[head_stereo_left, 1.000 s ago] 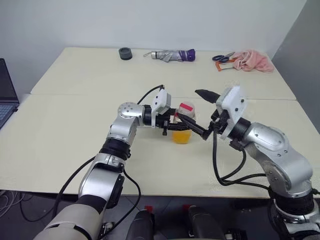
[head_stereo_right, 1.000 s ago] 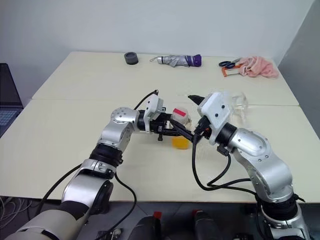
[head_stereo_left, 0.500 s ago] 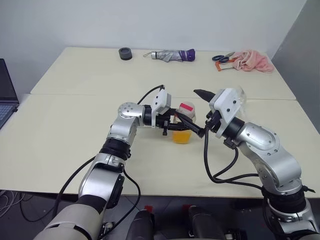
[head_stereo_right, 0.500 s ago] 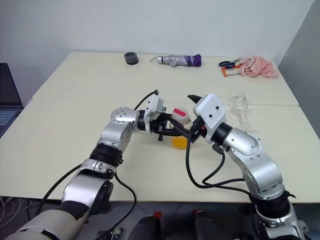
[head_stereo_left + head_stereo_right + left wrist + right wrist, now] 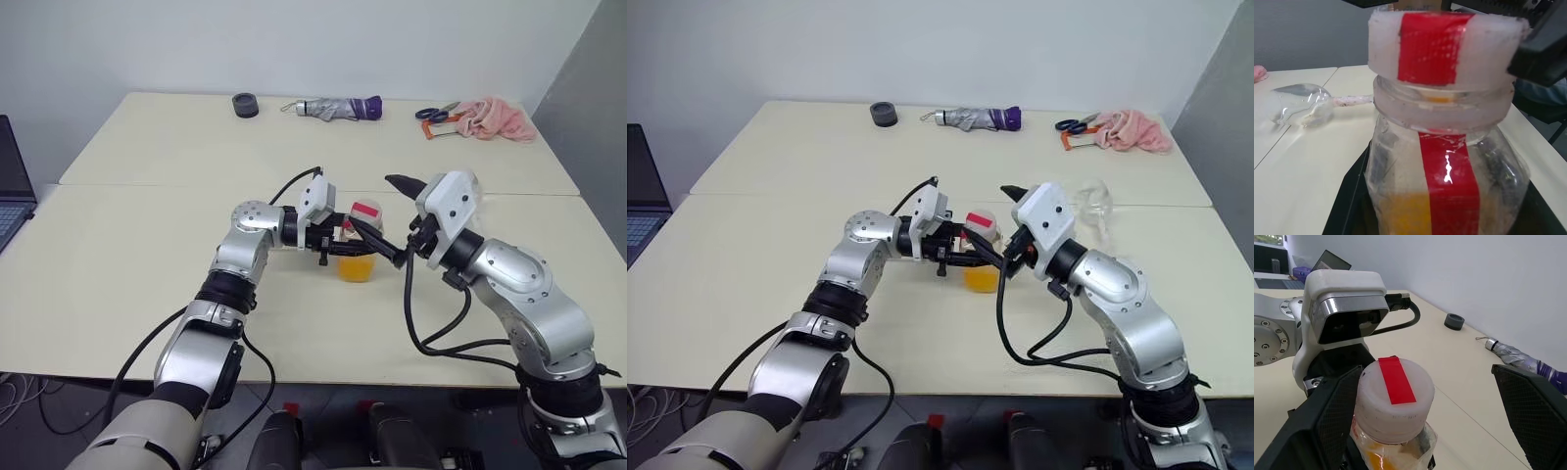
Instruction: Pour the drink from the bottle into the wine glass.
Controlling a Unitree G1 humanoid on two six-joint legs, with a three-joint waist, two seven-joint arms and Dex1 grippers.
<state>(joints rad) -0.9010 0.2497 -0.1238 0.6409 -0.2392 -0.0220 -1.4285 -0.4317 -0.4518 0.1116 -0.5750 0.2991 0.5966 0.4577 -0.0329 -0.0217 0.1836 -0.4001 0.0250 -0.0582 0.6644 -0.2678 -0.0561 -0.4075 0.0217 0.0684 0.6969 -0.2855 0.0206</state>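
Observation:
The bottle stands upright on the table, with the orange drink in its lower part and a red stripe down its side. My left gripper reaches in from the left, shut on the bottle's body. My right gripper is open, one finger on each side of the white, red-taped cap, and the cap sits close to one finger. The wine glass appears to lie on its side behind my right wrist, bowl away from me.
Along the far edge of the table lie a black roll, a folded umbrella, scissors and a pink cloth. A laptop sits at the far left.
My right forearm has swung a little to the left, uncovering the wine glass behind it. Its open gripper stays about the cap. The left gripper and bottle have not moved.

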